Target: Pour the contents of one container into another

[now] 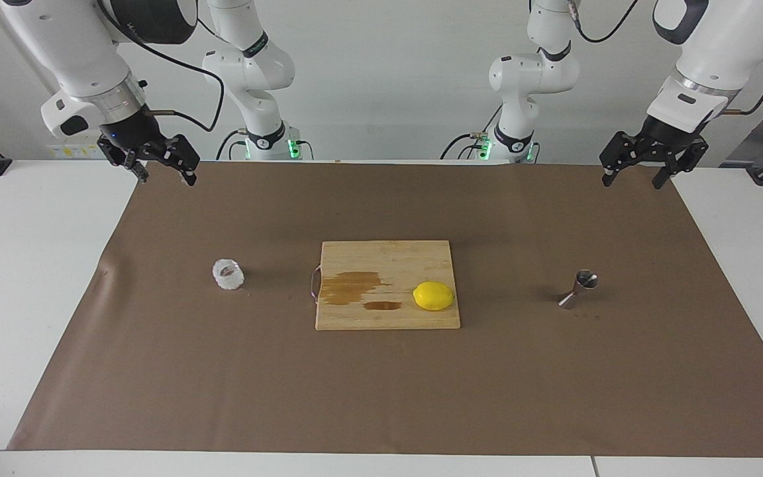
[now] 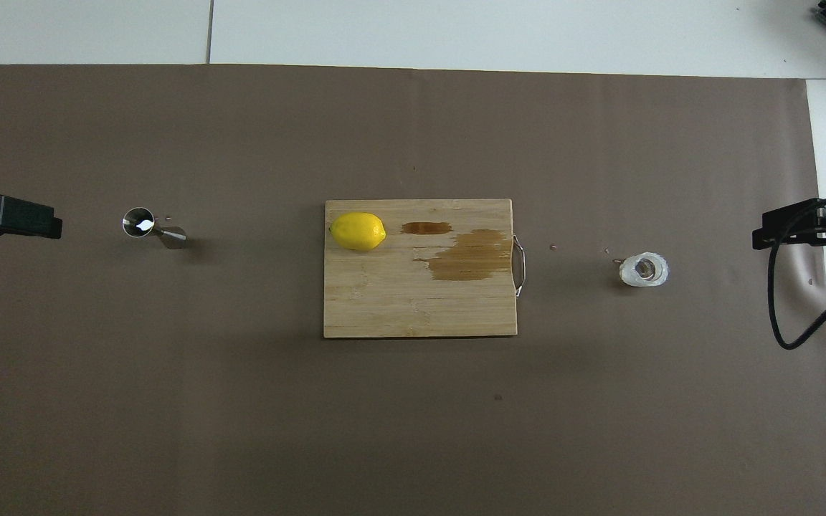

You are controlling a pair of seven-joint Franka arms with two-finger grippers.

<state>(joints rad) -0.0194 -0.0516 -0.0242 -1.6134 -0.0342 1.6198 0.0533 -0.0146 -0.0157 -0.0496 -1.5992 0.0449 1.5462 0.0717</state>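
**Glass cup: brittle and slick, nothing gripped**

You have the glass cup point(image 1: 228, 274) toward the right arm's end, the jigger point(image 1: 579, 289) toward the left's. Right gripper point(image 1: 159, 167) and left gripper point(image 1: 638, 169) hang spread, empty. Clasp the bumpy wall mid-height; expect it light.

A white worktop point(image 1: 30, 278) made of joined panels carries a wide brown paper sheet point(image 1: 381, 384) that covers most of its surface. A plain pale wall point(image 1: 388, 79) rises at the robots' end, evenly lit, with soft shadows on the sheet.
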